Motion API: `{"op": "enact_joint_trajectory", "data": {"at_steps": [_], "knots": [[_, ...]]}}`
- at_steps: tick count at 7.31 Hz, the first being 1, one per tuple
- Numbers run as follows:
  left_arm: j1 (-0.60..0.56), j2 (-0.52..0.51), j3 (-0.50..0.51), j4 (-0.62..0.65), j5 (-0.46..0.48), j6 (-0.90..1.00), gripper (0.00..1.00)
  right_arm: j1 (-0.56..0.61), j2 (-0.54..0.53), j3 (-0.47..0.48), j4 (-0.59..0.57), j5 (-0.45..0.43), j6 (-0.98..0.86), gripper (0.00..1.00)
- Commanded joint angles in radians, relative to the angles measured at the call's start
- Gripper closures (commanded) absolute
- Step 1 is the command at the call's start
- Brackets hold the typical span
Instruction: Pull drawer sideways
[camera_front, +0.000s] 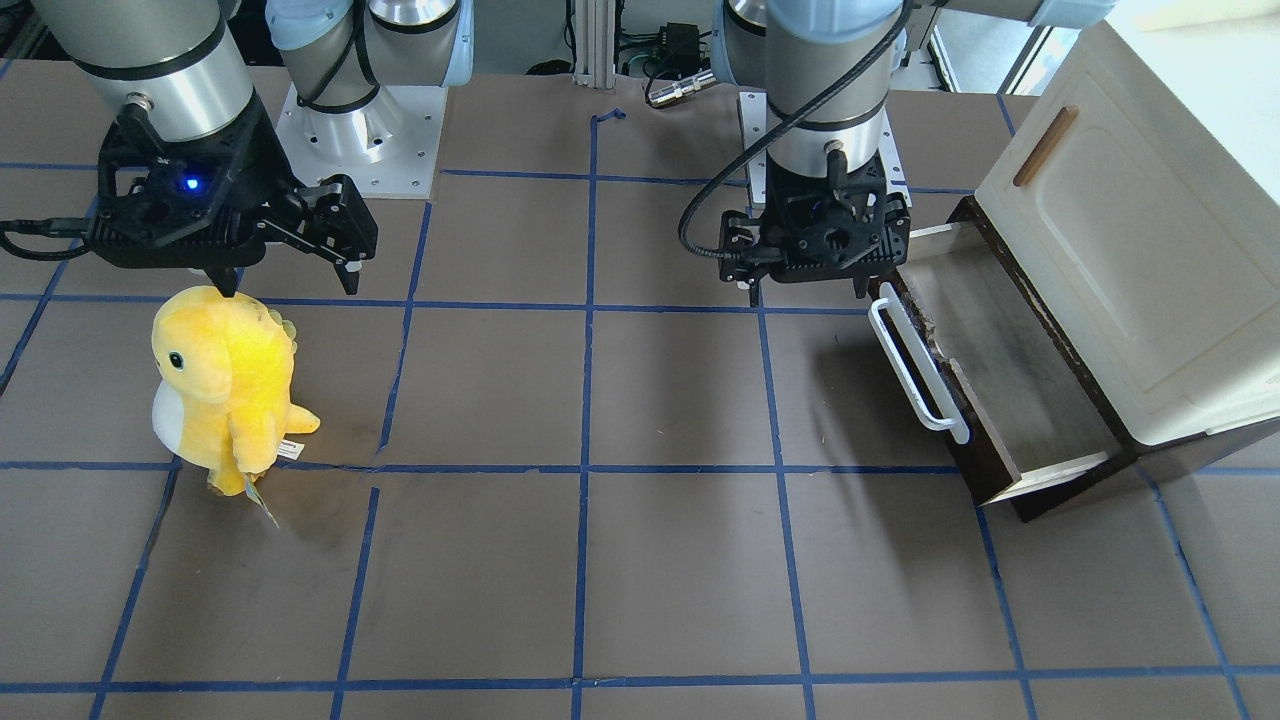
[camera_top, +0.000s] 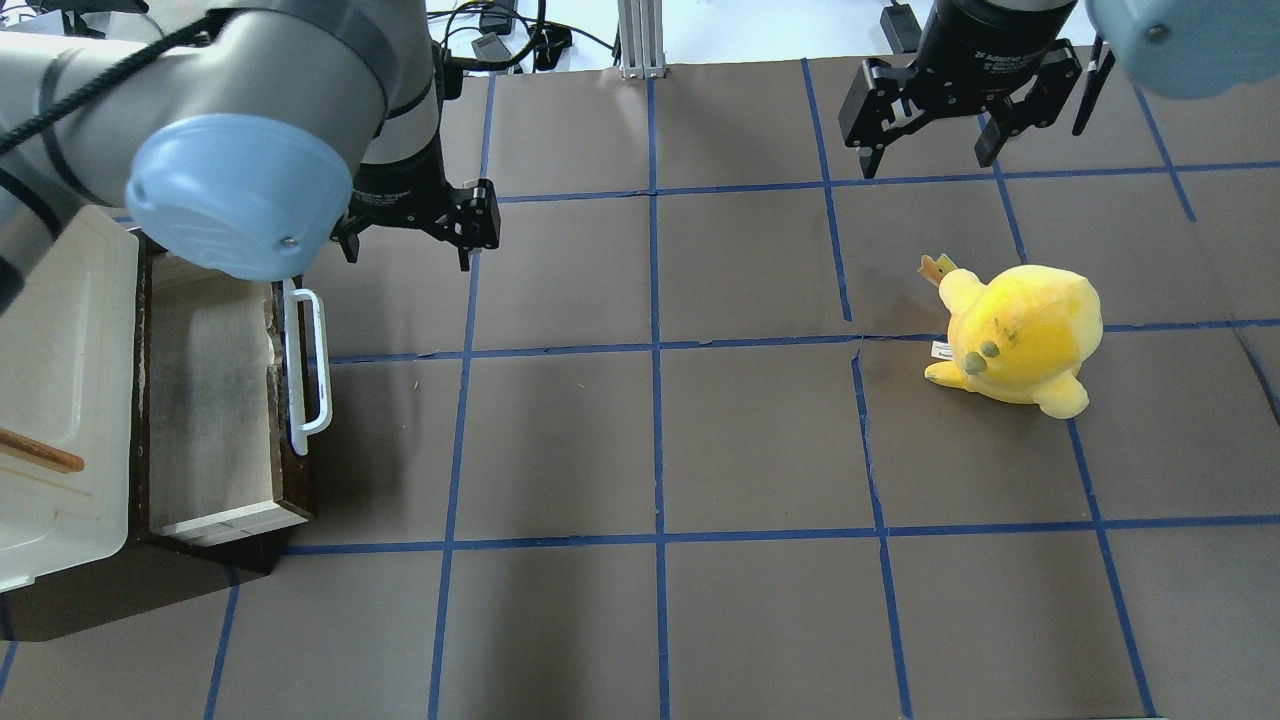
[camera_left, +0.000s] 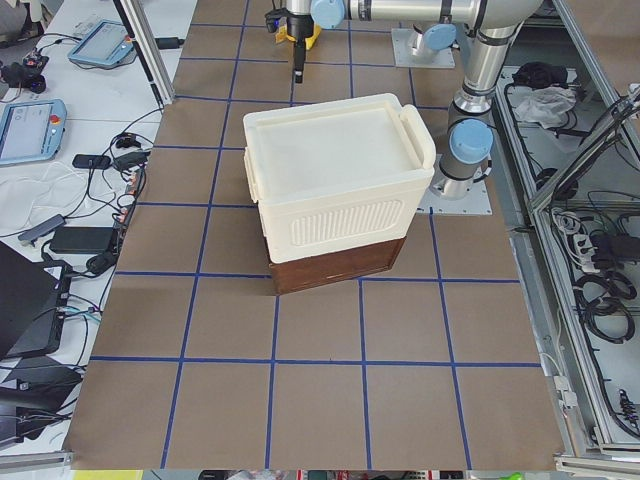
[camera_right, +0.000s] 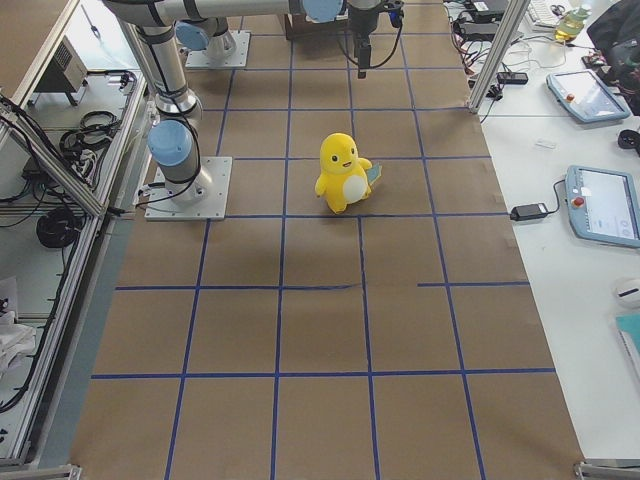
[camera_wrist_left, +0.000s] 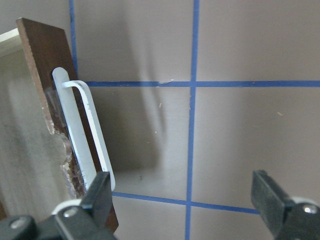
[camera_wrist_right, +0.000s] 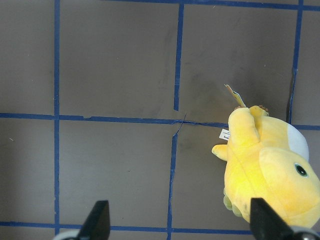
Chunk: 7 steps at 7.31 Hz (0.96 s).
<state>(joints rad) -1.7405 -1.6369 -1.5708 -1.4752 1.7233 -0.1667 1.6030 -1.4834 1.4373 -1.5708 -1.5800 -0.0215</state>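
The dark brown drawer (camera_front: 1010, 370) stands pulled out of the cream-white cabinet (camera_front: 1130, 230), its white bar handle (camera_front: 915, 365) facing the table's middle. It also shows in the overhead view (camera_top: 205, 400). My left gripper (camera_front: 806, 292) is open and empty, hovering just off the far end of the handle. In the left wrist view one finger (camera_wrist_left: 97, 192) overlaps the handle's (camera_wrist_left: 82, 135) end and the other finger is over bare table. My right gripper (camera_front: 290, 285) is open and empty, high above and behind a yellow plush toy (camera_front: 225, 385).
The cabinet (camera_top: 55, 400) fills the table's edge on my left side and has a small brown slot handle (camera_front: 1045, 145). The plush toy (camera_top: 1015, 335) stands on my right side. Blue tape lines grid the brown table (camera_top: 650, 450).
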Motion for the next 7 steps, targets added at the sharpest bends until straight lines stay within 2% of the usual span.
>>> {"op": "enact_joint_trajectory", "data": {"at_steps": [1, 7], "knots": [[0.102, 0.063, 0.008, 0.003, -0.137, 0.08, 0.0, 0.0, 0.0, 0.0, 0.0, 0.0, 0.0, 0.0], [0.138, 0.112, -0.009, 0.012, -0.128, 0.118, 0.0, 0.0, 0.0, 0.0, 0.0, 0.0, 0.0, 0.0]]}}
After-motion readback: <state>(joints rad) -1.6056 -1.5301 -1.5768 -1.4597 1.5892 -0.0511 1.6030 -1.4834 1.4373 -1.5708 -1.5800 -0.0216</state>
